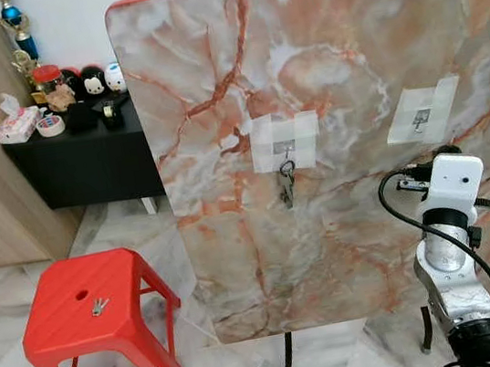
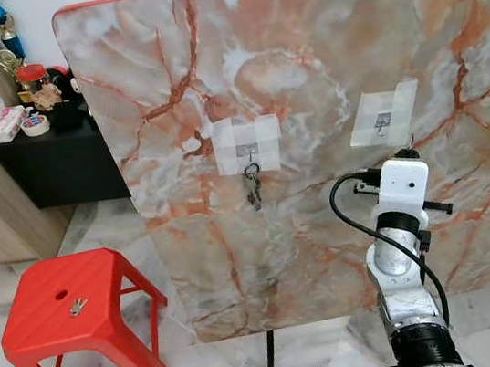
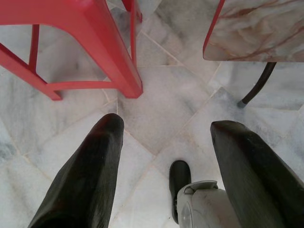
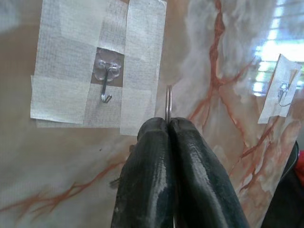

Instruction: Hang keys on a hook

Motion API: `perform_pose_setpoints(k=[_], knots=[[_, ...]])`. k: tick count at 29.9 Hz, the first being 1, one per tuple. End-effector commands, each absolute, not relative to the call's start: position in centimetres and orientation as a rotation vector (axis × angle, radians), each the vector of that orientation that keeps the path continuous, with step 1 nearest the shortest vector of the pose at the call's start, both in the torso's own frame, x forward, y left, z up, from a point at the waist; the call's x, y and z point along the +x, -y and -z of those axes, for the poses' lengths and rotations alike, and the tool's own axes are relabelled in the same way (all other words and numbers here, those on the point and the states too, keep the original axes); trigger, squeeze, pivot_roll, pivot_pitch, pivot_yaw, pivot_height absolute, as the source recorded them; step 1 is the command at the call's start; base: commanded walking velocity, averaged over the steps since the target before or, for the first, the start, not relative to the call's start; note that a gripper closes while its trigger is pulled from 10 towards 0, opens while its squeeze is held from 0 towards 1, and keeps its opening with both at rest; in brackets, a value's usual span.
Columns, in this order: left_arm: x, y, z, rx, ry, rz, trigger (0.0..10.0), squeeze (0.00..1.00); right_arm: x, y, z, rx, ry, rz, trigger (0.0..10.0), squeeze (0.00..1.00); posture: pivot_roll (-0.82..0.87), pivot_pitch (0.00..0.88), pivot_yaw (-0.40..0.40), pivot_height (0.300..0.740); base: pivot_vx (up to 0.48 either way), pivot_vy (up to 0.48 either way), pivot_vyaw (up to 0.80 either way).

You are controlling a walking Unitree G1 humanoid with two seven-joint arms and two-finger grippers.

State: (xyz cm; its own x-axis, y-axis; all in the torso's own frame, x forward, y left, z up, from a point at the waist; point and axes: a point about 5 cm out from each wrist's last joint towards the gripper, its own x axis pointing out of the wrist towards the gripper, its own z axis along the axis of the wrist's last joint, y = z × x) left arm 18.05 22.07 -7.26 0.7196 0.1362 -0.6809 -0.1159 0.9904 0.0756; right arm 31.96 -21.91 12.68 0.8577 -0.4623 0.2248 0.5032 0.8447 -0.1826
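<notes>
While the right end effector (image 4: pixel 168 124) pinches a key ring (image 4: pixel 168 102) just beside the taped hook (image 4: pixel 107 83) on the upright marble board (image 1: pixel 323 89), another key bunch (image 1: pixel 286 182) hangs from the left hook (image 1: pixel 284 150). Low on the left, the left end effector (image 3: pixel 164 142) hangs open above the floor (image 3: pixel 166 95), near the red stool (image 1: pixel 84 309) carrying loose keys (image 1: pixel 99 306).
</notes>
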Motion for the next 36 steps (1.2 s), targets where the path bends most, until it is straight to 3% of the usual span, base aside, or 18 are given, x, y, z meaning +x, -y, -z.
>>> perform_pose_setpoints(k=[1, 36], knots=[[18.0, -21.8, 7.4, 0.029, -0.763, -0.125, 10.0, 0.00, 32.6, 21.8, -13.5, -0.287, 0.185, 0.486, 10.0, 0.00, 0.06, 0.000, -0.030, 0.740, 0.000, 0.000, 0.00], [18.1, -21.4, 7.4, 0.017, -0.757, -0.131, 10.0, 0.00, 34.0, 20.6, -13.7, -0.469, 0.148, 0.406, 10.0, 0.00, 0.06, 0.000, -0.044, 0.740, 0.000, 0.000, 0.00]])
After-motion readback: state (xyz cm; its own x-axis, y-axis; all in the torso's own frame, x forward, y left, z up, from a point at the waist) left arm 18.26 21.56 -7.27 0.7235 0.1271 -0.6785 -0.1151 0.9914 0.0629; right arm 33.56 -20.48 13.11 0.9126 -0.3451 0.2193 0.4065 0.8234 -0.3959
